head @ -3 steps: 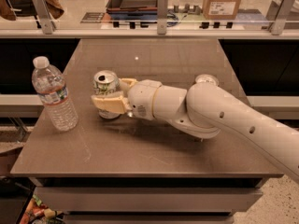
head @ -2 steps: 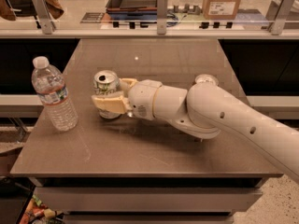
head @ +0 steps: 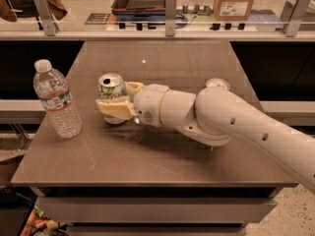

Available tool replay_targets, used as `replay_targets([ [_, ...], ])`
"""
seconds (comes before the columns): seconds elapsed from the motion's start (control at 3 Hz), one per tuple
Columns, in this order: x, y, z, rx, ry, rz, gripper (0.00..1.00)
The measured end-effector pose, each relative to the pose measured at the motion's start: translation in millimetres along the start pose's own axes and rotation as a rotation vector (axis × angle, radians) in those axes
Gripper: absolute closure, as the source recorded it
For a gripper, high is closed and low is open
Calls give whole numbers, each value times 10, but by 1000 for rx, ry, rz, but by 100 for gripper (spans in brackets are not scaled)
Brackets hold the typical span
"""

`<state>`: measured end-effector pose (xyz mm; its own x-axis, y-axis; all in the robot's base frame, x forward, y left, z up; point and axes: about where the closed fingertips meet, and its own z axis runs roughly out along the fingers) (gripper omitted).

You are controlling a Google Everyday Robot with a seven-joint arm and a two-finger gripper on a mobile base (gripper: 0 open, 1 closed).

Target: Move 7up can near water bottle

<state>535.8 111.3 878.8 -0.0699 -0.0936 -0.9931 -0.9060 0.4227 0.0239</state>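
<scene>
The 7up can, silver top with green markings, stands upright on the brown table, left of centre. My gripper reaches in from the right, its cream fingers opening around the can's body. The water bottle, clear with a white cap and a label band, stands upright near the table's left edge, a short gap left of the can.
The silver top of another can peeks out behind my arm on the right. A glass barrier with posts runs along the table's far edge. A cardboard box sits beyond it.
</scene>
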Motion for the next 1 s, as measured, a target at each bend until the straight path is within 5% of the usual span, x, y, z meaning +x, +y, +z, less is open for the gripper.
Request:
replay_targets([
  [0.33,-6,16,12,-3,0,-1,12],
  [0.67,-11,30,24,-6,0,-2,0],
  [1.0,-11,30,24,-6,0,-2,0],
])
